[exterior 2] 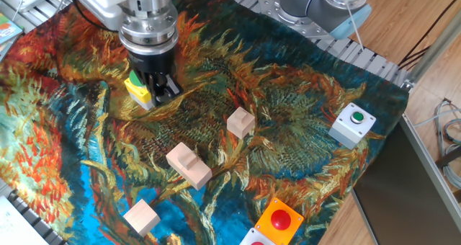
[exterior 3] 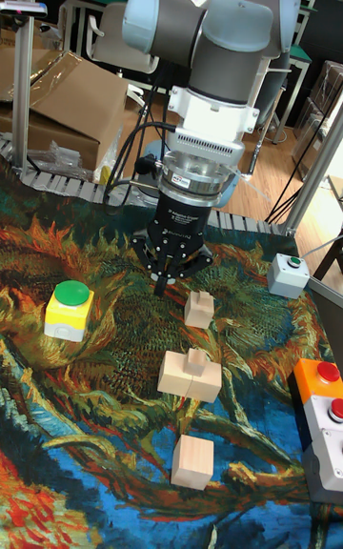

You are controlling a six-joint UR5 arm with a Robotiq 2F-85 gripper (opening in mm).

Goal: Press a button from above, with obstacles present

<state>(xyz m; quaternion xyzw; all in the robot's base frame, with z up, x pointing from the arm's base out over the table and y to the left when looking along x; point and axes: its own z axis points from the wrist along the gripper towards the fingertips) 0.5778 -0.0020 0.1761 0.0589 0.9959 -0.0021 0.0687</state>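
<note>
**Button to be pressed squarely from above, blocks kept clear**

The button, green-capped on its yellow housing, is seen in the tall fixed view standing alone at the left of the patterned cloth. In the other view it is partly covered by the gripper, which is placed off to its right. The fingers are seen to be closed in the tall fixed view; nothing is seen to be grasped.

For the press to be made well, the fingertips should be centred over the green cap, and the descent should be kept straight down, so that the housing is not tipped or pushed sideways. Only light force is judged to be needed.

Three pale wooden blocks are found to the right of the button: a small one, a larger ridged one nearer, and a third nearest. All lie apart from the button, so a vertical approach is judged unobstructed; sideways travel at cloth height should be avoided.

A grey-white box with a green button and an orange box with a red button stand at the right and are to be left alone.
</note>
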